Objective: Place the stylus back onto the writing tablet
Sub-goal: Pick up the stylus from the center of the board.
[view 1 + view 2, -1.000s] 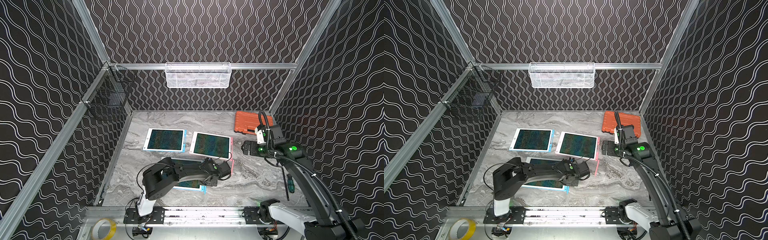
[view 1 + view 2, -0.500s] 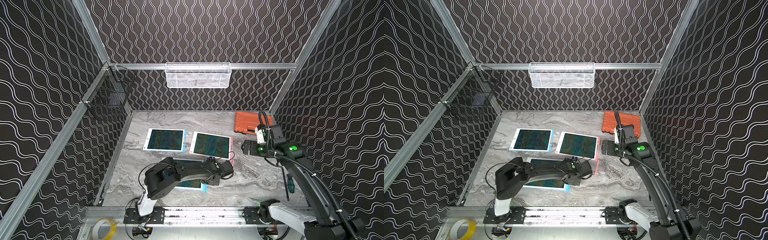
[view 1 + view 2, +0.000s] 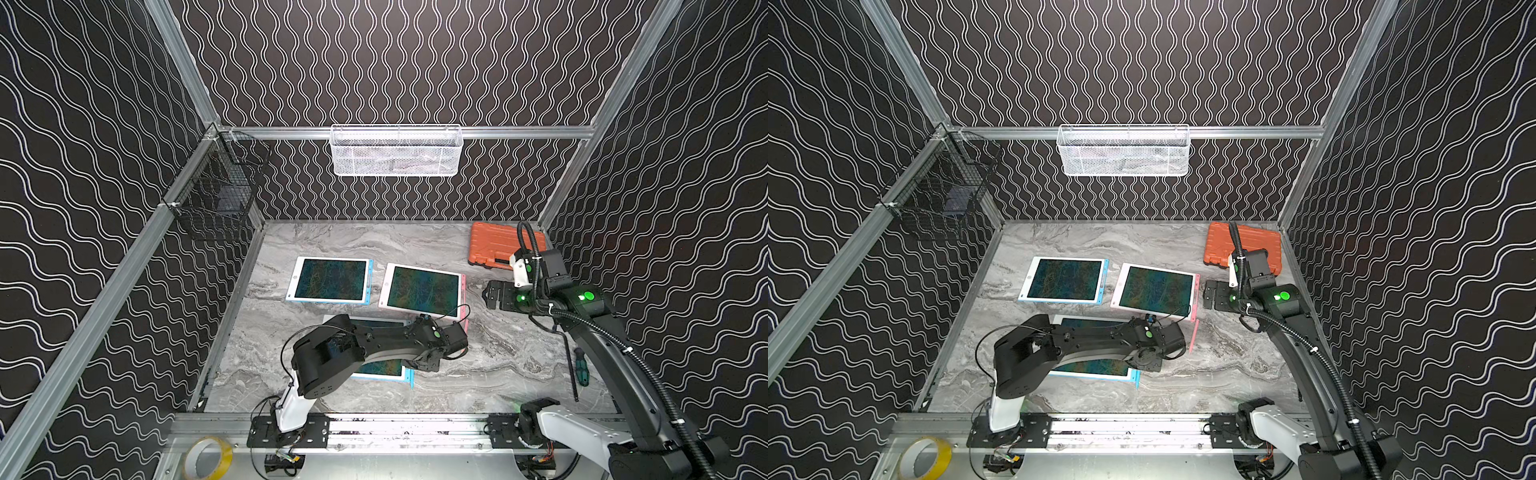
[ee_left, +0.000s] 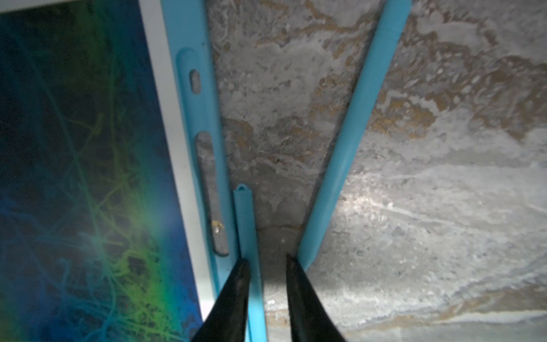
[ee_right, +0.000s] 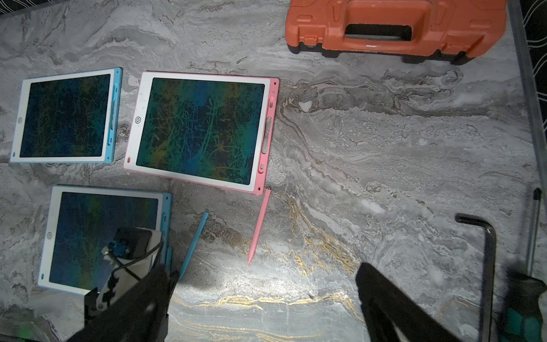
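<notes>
1. Blue stylus (image 4: 355,124): flat on the worktop (image 4: 444,207), just beside the blue writing tablet (image 4: 74,148); long axis splays away from the tablet's slotted edge; tapered tip nearest the left tool (image 4: 266,263).
2. Left tool: jaws slightly parted, clasping nothing; right tool (image 5: 266,271): jaws wide apart, empty.
3. Worktop grey, marbled; walls (image 3: 415,62) black with white waves; white mesh basket (image 3: 397,156) and black wire basket (image 3: 216,195) hang on the walls.

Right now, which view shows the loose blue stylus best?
Right wrist: the whole blue stylus lies beside the nearest blue tablet. Left wrist shows the stylus close but cropped. In both top views the left arm hides most of it.
</notes>
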`<act>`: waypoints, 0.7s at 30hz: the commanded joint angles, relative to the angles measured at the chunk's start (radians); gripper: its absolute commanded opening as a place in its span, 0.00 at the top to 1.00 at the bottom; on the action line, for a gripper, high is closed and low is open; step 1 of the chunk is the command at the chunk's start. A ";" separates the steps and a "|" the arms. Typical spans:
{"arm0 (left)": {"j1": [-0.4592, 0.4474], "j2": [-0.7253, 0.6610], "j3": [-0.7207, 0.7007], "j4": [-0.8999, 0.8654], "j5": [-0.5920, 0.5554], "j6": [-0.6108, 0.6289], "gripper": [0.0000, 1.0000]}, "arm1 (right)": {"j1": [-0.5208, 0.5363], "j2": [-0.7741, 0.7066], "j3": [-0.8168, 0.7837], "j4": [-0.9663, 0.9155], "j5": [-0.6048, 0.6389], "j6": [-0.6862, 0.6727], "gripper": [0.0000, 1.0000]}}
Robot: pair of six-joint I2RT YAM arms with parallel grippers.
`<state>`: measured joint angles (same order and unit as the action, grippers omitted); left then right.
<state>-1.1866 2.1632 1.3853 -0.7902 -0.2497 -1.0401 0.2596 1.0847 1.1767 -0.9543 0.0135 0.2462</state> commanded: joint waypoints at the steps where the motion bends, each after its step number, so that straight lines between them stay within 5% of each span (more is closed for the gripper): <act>1: 0.004 0.004 -0.010 0.029 0.010 0.009 0.73 | 0.000 -0.002 0.010 -0.010 0.002 0.002 0.00; 10: 0.007 0.001 -0.044 0.033 0.018 0.001 0.73 | 0.000 0.006 0.011 -0.004 0.000 0.005 0.00; 21: 0.006 0.007 -0.063 0.030 0.024 0.015 0.84 | 0.001 0.006 0.012 -0.003 0.002 0.007 0.00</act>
<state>-1.1839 2.1502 1.3399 -0.7307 -0.2379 -1.0401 0.2600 1.0904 1.1809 -0.9539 0.0135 0.2466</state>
